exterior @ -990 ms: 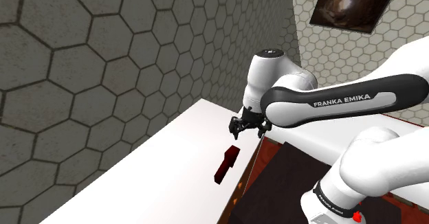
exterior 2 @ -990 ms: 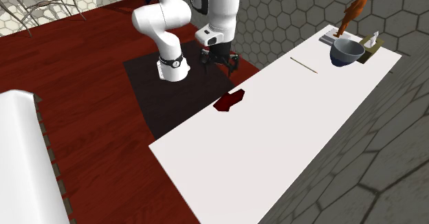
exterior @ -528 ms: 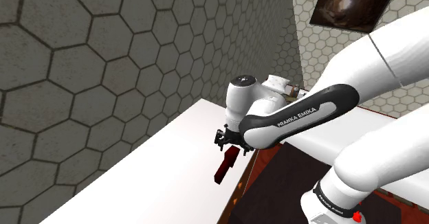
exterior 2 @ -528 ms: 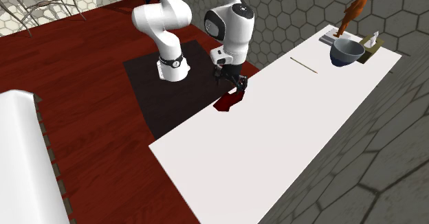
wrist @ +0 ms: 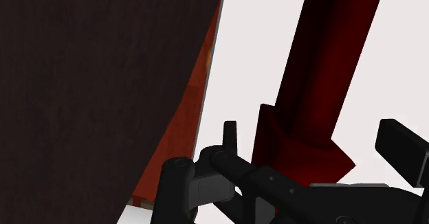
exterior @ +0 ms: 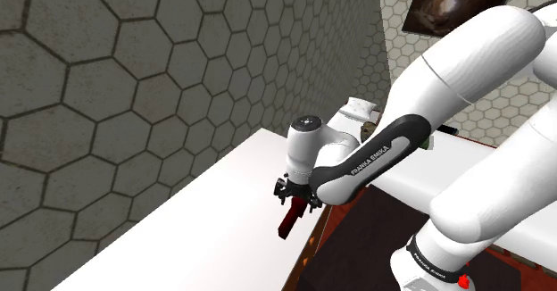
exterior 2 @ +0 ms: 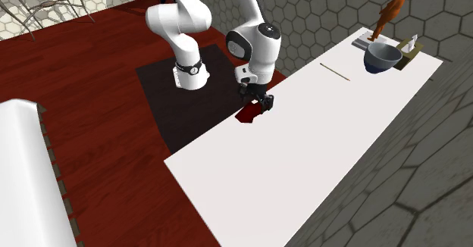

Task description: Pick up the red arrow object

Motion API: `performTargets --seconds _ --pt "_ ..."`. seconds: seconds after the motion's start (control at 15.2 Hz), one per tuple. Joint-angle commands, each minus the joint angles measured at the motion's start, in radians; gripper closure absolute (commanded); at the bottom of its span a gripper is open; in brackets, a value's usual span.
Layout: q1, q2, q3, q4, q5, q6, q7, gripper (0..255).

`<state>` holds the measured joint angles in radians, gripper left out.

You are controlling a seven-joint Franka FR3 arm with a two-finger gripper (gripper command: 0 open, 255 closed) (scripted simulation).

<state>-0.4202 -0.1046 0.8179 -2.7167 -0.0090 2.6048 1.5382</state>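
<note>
We are looking at one long white tabletop [exterior 2: 326, 147]. One dark mat [exterior 2: 182, 118] is lying on the floor beside the claw, just past the tabletop's edge. One white arm [exterior: 464, 75] is bending down over that edge. Its one black claw [exterior 2: 258, 102] is standing open, the two fingers [wrist: 230, 135] apart and gripping nothing. One dark red arrow [wrist: 323, 78] is lying flat on the tabletop right under the claw, its head sitting between the fingers. Well apart from the claw, one grey bowl [exterior 2: 383, 56], one orange figurine [exterior 2: 392, 10] and one thin stick [exterior 2: 334, 72] are resting at the tabletop's far end.
</note>
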Motion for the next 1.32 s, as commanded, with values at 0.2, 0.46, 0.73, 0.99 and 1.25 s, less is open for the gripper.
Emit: performTargets --seconds 0.2,0.46,0.73,0.99,1.25 --pt "-0.015 0.03 0.007 -0.006 -0.045 0.028 0.033 255" --pt "-0.016 0.032 0.008 -0.006 -0.047 0.029 0.035 255" --pt "-0.017 0.032 0.007 -0.005 -0.048 0.029 0.035 255" --pt "0.025 -0.054 -0.015 0.0 0.071 -0.04 -0.055 255" --pt "0.063 -0.128 -0.046 0.011 0.144 -0.112 -0.113 255"
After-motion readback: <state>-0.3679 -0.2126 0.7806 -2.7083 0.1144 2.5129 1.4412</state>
